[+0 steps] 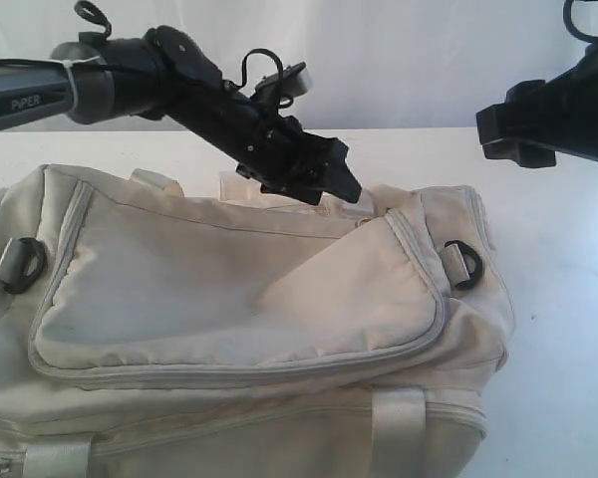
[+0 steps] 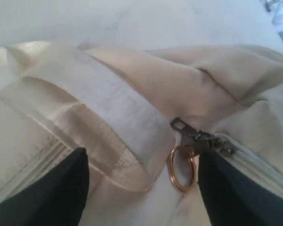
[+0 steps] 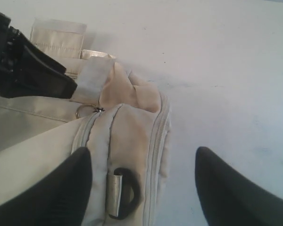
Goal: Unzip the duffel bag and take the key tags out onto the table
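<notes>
The beige duffel bag point(image 1: 229, 329) fills the white table point(image 1: 568, 329), its zipper shut. My left gripper point(image 1: 344, 184) hangs low over the bag's far right top, jaws open. In the left wrist view the open left gripper point(image 2: 144, 188) straddles a webbing handle point(image 2: 99, 113) and the grey zipper pull point(image 2: 200, 136) with its gold ring point(image 2: 181, 168) next to one fingertip. My right gripper point(image 1: 523, 134) hovers open above the table at the right. In its view the right gripper point(image 3: 144, 188) hangs over the bag's end and strap ring point(image 3: 122, 193). The key tags are hidden.
A second strap ring point(image 1: 20, 264) sits at the bag's left end and webbing handles point(image 1: 399, 428) hang at the front. Bare table point(image 3: 226, 70) lies right of and behind the bag. A white curtain point(image 1: 399, 50) backs the scene.
</notes>
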You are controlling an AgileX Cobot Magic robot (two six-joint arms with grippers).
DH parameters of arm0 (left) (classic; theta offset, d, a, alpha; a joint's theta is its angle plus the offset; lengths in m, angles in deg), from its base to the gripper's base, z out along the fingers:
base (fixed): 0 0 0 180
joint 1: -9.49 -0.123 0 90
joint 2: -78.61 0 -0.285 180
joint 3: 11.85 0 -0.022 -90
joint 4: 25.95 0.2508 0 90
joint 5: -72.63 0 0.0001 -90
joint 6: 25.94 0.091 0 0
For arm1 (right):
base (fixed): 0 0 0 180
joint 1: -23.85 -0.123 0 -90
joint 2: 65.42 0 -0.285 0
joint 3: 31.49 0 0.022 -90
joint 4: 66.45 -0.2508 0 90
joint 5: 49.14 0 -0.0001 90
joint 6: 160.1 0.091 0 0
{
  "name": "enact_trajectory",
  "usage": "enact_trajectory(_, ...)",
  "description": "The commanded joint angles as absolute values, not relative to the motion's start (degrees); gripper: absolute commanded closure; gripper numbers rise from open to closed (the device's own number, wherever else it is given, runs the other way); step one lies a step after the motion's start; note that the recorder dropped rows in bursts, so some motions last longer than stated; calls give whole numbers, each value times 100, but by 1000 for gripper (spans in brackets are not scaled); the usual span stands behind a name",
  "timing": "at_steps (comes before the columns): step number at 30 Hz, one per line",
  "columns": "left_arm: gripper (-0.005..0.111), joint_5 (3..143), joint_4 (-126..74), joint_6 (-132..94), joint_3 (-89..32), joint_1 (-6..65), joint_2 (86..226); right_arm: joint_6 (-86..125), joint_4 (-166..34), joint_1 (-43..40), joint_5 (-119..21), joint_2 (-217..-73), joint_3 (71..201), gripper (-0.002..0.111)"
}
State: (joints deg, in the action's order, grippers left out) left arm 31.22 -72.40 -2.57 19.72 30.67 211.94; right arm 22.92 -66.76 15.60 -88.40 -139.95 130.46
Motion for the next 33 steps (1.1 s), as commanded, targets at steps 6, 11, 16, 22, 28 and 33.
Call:
enact_trajectory(6, 40, 3261, -8295, 434, 1965, 3115, 21488, 2271, -6691, 1592, -8849, -13962, 13051, 49)
enact_trajectory(11, 56, 3322, -8258, 434, 1965, 3238, 21606, 2271, -6691, 1592, -8849, -13962, 13051, 49)
enact_trajectory(16, 87, 3495, -8268, 434, 1965, 3264, 21577, 2271, -6691, 1592, -8849, -13974, 13051, 49)
enact_trajectory(22, 107, 3507, -8172, 603, 1965, 3188, 21113, 2271, -6691, 1592, -8849, -13974, 13051, 49)
enact_trajectory(28, 107, 3505, -7937, 603, 1965, 3136, 20597, 2024, -6691, 1592, -8648, -14091, 13051, 49)
enact_trajectory(33, 107, 3505, -7861, 603, 1965, 3136, 20394, 987, -7494, 1580, -8172, -14476, 13051, 49)
